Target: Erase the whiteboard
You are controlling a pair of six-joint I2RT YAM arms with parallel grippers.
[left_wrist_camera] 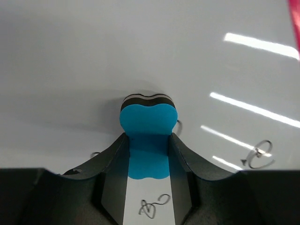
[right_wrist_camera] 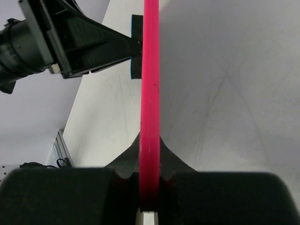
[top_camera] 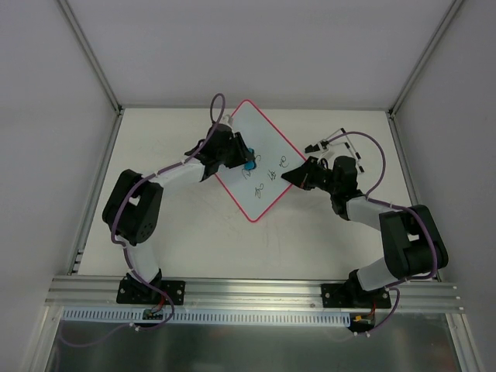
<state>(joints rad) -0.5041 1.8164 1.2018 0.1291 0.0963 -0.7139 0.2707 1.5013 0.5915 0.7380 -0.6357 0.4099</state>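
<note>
The whiteboard, white with a pink-red rim, is held tilted above the table. My right gripper is shut on its right edge; in the right wrist view the rim runs edge-on between my jaws. My left gripper is shut on the blue-and-black eraser and presses it against the board face. In the left wrist view the eraser sits between my fingers on the white surface. Black scribbles mark the lower right part of the board, and show in the left wrist view.
The beige table lies under the board. Grey walls and aluminium frame posts close in the back and sides. A rail runs along the near edge by the arm bases.
</note>
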